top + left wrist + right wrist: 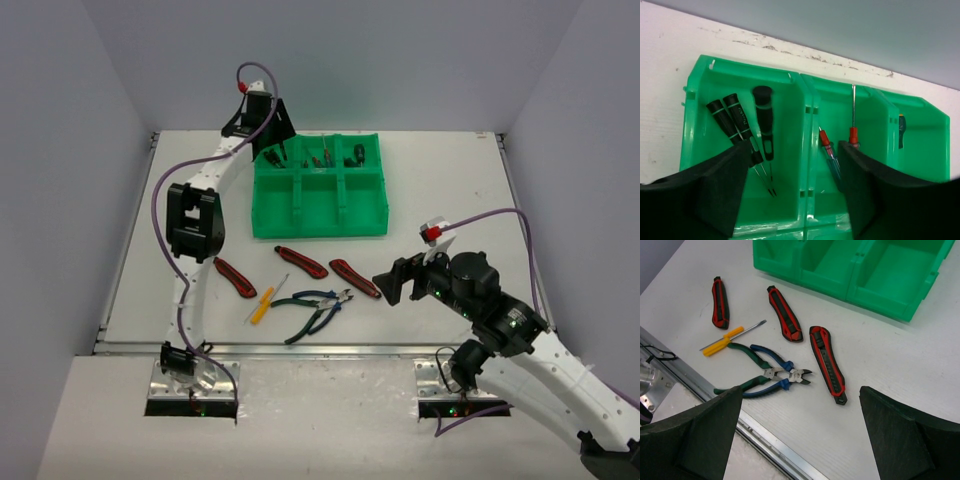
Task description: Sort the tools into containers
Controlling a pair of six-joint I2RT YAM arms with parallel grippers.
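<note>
The green tray stands at the back of the table. My left gripper hovers open over its back-left compartments, nothing between the fingers. Under it lie three black precision screwdrivers; red-capped ones sit in the middle compartment and a dark one at the right. On the table in front lie three red-and-black utility knives, two yellow screwdrivers and blue and green pliers. My right gripper hangs wide open above the table, near the pliers' heads and the rightmost knife.
The tray's front row of compartments faces the loose tools. A metal rail marks the table's near edge, just below the pliers. The left arm arches along the table's left side.
</note>
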